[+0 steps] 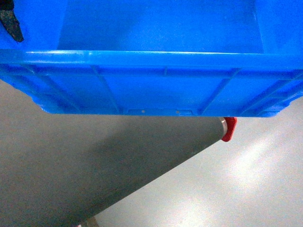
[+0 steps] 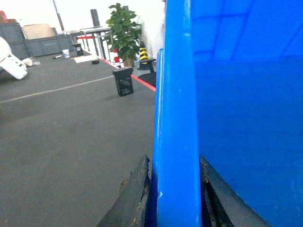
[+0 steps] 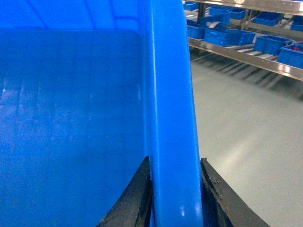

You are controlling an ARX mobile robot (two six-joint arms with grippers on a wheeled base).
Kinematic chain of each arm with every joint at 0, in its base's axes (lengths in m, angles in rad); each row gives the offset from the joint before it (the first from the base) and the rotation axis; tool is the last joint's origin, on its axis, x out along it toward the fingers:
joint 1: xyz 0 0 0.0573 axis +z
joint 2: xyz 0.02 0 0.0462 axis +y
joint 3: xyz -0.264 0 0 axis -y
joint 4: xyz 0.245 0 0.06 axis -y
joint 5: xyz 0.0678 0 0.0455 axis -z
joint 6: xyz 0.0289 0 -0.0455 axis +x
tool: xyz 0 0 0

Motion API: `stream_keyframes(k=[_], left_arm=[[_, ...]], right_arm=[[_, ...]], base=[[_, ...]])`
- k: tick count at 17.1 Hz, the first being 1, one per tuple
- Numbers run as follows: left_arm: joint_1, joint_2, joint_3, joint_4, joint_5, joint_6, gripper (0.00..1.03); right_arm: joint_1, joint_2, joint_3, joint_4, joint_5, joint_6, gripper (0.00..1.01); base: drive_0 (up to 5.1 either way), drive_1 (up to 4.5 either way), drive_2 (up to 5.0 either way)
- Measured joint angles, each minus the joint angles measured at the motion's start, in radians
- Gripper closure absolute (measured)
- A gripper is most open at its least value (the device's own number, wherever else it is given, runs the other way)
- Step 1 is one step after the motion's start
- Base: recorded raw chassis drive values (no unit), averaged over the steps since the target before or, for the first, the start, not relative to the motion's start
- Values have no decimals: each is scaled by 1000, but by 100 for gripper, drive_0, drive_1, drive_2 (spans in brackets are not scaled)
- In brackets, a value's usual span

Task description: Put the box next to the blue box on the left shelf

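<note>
The box (image 1: pixel 151 80) is a large bright blue crate that fills the top of the head view, held up above the grey floor. My left gripper (image 2: pixel 175 189) is shut on its left rim (image 2: pixel 177 118), one dark finger on each side. One of those fingers (image 1: pixel 12 23) shows at the head view's top left. My right gripper (image 3: pixel 174 189) is shut the same way on the right rim (image 3: pixel 173 109). A silvery roller rack (image 3: pixel 246 54) holding several blue boxes (image 3: pixel 227 35) stands beyond; I cannot tell whether it is the left shelf.
A grey post with a red cap (image 1: pixel 229 128) pokes out under the box. In the left wrist view a black case (image 2: pixel 123 81) stands on the dark floor, with a potted plant (image 2: pixel 124 28), a striped cone (image 2: pixel 143 52) and grey crates (image 2: pixel 38 45) behind.
</note>
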Motion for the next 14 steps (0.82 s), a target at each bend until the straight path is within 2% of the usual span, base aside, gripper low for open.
stream_keyframes(k=[14], left_arm=[[0,0,0,-1,0,0,83]], right_arm=[[0,0,0,-3,1,0,79]], base=[[-147,-147,-147]])
